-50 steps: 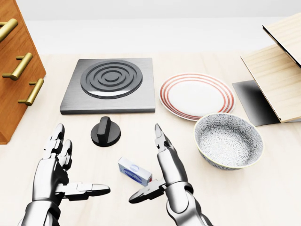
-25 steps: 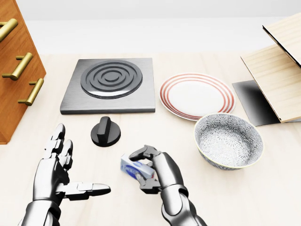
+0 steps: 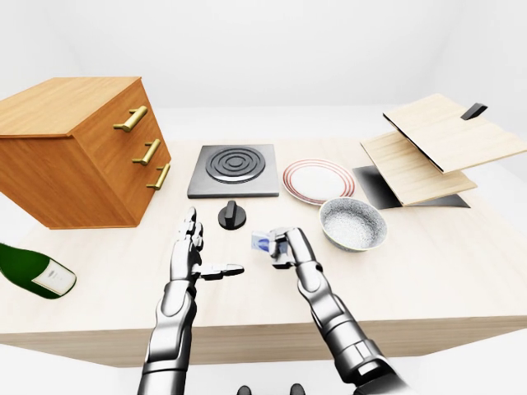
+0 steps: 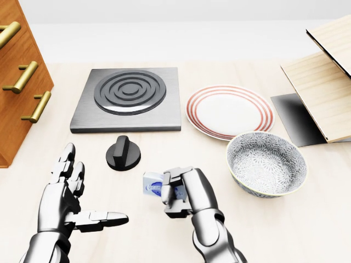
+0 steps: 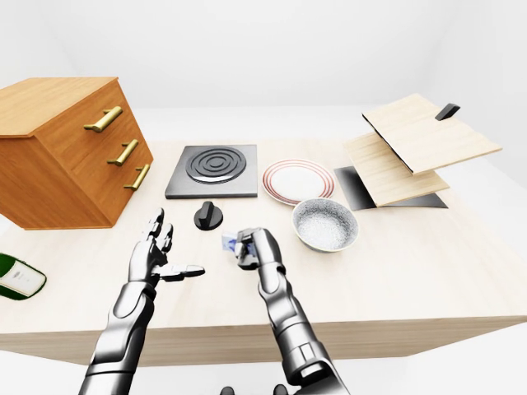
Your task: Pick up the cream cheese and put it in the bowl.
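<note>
Cream cheese (image 4: 154, 184) is clamped in the right hand (image 4: 178, 193), fingers curled round its right end, box looks raised off the table (image 4: 307, 219), to the left of the bowl (image 4: 267, 164) and a bit toward the view's bottom. Left hand (image 4: 68, 192) is spread open w/ nothing in it, further left of the bowl, past the black knob (image 4: 123, 153).

Step in hand, I'd say: carry to the bowl. Do it well by keeping the grip firm since only one end is held, lift enough to clear the bowl's rim, travel right, let go only when the box is over the bowl's middle. Striped plate (image 4: 230, 112) sits just above the bowl; don't drift there.

Vs 0.5 s ago: box was lying lower and flatter under the closing fingers; now it's tipped up, round label facing the camera, hand slightly higher. Bowl, knob, hob (image 4: 127, 98) unchanged; camera steady.
</note>
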`<state>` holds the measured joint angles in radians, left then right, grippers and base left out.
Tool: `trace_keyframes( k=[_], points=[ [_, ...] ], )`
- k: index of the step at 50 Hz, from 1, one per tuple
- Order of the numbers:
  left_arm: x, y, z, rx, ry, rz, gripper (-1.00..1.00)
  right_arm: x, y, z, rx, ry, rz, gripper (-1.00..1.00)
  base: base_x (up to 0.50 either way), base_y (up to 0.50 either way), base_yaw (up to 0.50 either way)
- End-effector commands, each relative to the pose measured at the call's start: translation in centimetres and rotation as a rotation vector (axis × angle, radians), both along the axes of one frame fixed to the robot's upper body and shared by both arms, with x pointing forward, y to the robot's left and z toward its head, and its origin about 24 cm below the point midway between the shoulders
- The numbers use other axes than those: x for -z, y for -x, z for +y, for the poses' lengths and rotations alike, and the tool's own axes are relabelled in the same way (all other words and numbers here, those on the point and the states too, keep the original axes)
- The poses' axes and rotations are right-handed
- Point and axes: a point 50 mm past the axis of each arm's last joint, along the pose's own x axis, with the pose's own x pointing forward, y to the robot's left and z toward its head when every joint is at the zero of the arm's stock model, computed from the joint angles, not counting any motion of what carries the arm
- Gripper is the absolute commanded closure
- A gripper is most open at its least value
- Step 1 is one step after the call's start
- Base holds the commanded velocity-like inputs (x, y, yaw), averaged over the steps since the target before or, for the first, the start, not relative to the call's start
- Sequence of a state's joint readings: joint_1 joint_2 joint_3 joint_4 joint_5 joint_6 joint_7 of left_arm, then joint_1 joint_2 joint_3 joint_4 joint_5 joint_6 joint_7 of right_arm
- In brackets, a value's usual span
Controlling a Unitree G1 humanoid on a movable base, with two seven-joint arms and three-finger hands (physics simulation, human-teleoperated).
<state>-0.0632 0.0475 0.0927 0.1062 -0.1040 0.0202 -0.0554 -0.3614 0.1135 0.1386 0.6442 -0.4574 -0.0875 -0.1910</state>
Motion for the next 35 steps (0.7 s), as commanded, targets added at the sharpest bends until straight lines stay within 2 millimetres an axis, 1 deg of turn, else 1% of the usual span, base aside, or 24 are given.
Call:
trace_keyframes(
  k=[1, 3, 5, 6, 9, 16, 17, 18, 21, 22, 27, 32, 35],
  points=[
    [0.0, -0.2, 0.0, 0.002, -0.004, 0.005, -1.00, -7.7, -0.2, -1.4, -0.064, 0.063, -0.337, 1.00, 0.00, 0.00, 0.00],
    [0.1, -0.2, -0.1, 0.003, -0.006, 0.007, -1.00, -8.9, -0.5, -1.9, -0.078, 0.089, -0.374, 1.00, 0.00, 0.00, 0.00],
    [0.1, -0.3, -0.1, 0.004, -0.005, 0.007, -1.00, -10.5, -0.6, -2.8, -0.096, 0.118, -0.424, 1.00, 0.00, 0.00, 0.00],
    [0.0, -0.3, -0.1, 0.005, -0.004, 0.008, -1.00, -11.8, -0.8, -3.8, -0.105, 0.150, -0.460, 1.00, 0.00, 0.00, 0.00],
    [0.0, -0.3, -0.2, 0.007, -0.004, 0.009, -1.00, -13.4, -1.0, -5.5, -0.105, 0.222, -0.487, 1.00, 0.00, 0.00, 0.00],
    [-0.2, -0.3, -0.3, 0.011, -0.002, 0.010, -1.00, -16.2, -2.6, -9.5, -0.052, 0.372, -0.499, 1.00, 0.00, 0.00, 0.00],
    [-0.1, -0.3, -0.4, 0.012, -0.001, 0.010, -1.00, -16.8, -3.2, -10.9, -0.023, 0.394, -0.482, 1.00, 0.00, 0.00, 0.00],
    [-0.1, -0.4, -0.4, 0.012, -0.001, 0.010, -1.00, -17.3, -3.5, -11.7, -0.001, 0.403, -0.480, 1.00, 0.00, 0.00, 0.00],
    [-0.2, -0.3, -0.4, 0.014, -0.001, 0.010, -1.00, -17.7, -3.8, -13.2, 0.033, 0.421, -0.473, 1.00, 0.00, 0.00, 0.00],
    [-0.1, -0.4, -0.5, 0.014, 0.000, 0.011, -1.00, -17.5, -3.9, -13.9, 0.046, 0.435, -0.460, 1.00, 0.00, 0.00, 0.00],
    [-0.1, -0.3, -0.5, 0.017, -0.001, 0.010, -1.00, -17.1, -3.8, -14.8, 0.062, 0.463, -0.447, 1.00, 0.00, 0.00, 0.00],
    [-0.3, -0.3, -0.5, 0.016, -0.001, 0.008, -1.00, -15.9, -3.9, -16.0, 0.074, 0.536, -0.389, 1.00, 0.00, 0.00, 0.00],
    [-0.1, -0.3, -0.5, 0.016, 0.001, 0.009, -1.00, -15.6, -3.9, -16.9, 0.089, 0.566, -0.358, 1.00, 0.00, 0.00, 0.00]
  ],
)
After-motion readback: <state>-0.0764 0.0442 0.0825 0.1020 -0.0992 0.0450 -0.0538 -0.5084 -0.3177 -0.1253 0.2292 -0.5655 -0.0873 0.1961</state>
